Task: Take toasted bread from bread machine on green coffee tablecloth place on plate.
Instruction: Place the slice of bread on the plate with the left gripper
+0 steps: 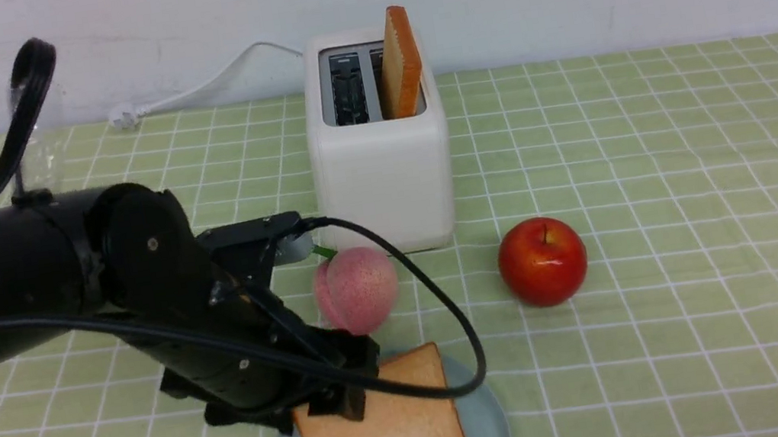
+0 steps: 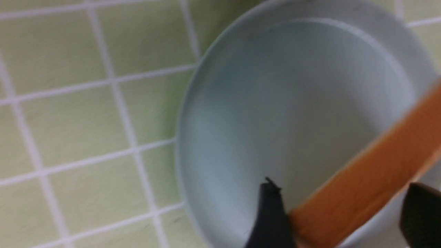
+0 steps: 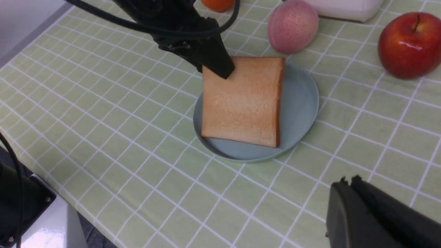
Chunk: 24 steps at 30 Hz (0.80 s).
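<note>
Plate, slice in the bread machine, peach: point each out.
plate point(image 3: 299, 103), right wrist view, bare blue surface beside the toast.
slice in the bread machine point(image 1: 403, 62), front view, middle of its raised part.
peach point(image 1: 357, 289), front view, centre of the pink skin.

Glossy black arm point(image 1: 19, 274), looping black cable point(image 1: 449, 310), black left gripper point(image 1: 336, 404)

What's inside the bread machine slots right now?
One toast slice stands in the bread machine's right slot, poking out. The left slot looks empty. The slice's lower part is hidden inside.
</note>
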Available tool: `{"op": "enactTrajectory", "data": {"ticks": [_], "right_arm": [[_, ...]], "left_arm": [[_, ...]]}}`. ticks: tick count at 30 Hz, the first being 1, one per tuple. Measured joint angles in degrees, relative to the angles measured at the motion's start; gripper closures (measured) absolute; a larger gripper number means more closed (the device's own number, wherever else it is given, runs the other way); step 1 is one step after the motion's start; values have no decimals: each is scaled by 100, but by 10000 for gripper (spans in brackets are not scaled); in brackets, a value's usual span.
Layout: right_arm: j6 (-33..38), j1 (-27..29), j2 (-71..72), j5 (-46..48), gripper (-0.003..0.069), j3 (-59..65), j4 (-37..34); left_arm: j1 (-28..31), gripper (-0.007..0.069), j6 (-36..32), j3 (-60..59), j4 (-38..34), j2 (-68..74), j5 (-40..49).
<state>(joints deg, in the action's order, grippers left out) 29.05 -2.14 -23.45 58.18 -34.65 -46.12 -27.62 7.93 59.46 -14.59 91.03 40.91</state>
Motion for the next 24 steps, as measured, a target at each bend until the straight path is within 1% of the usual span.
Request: {"op": "enactTrajectory", "data": {"ticks": [1,2,3,5,7,9,10,12,13,14,15,16,17,18,19,20,21,22,23,24], "right_arm": [[22,0,0,-47,655,0,-15],[22,0,0,-48,655,0,-15],[29,0,0,-75,655,0,-20],[40,0,0,-124,654,0,-20],[40,0,0,-151,652,0,-20],[40,0,-14,-150,652,0,-20],[40,0,-55,-156,652,-5,-20],[40,0,-186,-156,652,-41,-20],[40,0,-413,-156,652,-107,-20],[40,0,-554,-156,652,-164,-20],[40,0,-796,-161,651,-229,-15],[40,0,-1019,-187,651,-295,-15],[40,0,-1066,-193,651,-310,-15],[40,0,-1462,-250,651,-446,-15],[40,0,-1566,-260,651,-462,-15],[40,0,-1987,-332,651,-623,-45],[40,0,-2041,-333,651,-670,-52],[40,-5,-2419,-367,651,-864,-100],[40,-28,-2686,-388,651,-994,-113],[40,-95,-3007,-435,651,-1207,-101]], "left_arm": [[0,78,117,0,199,-67,119],[0,74,140,0,235,-67,134],[0,51,297,0,471,-174,252],[0,34,559,0,863,-407,359],[0,32,793,0,1214,-673,460],[0,33,902,0,1360,-826,536],[0,42,1053,0,1514,-1099,683],[0,64,1140,0,1554,-1434,798],[0,111,1160,0,1552,-1831,828],[0,135,1150,0,1552,-1995,828],[0,204,1098,-21,1526,-2341,777],[0,251,1041,-69,1459,-2657,704],[0,264,1006,-83,1459,-2721,665],[0,373,859,-250,1394,-3266,470],[0,401,817,-307,1364,-3409,409],[0,515,649,-549,1209,-3910,187],[0,530,625,-631,1186,-4056,155],[0,608,417,-1007,1018,-4562,-136],[0,638,314,-1276,924,-4925,-287],[0,638,152,-1562,859,-5285,-518]]}}
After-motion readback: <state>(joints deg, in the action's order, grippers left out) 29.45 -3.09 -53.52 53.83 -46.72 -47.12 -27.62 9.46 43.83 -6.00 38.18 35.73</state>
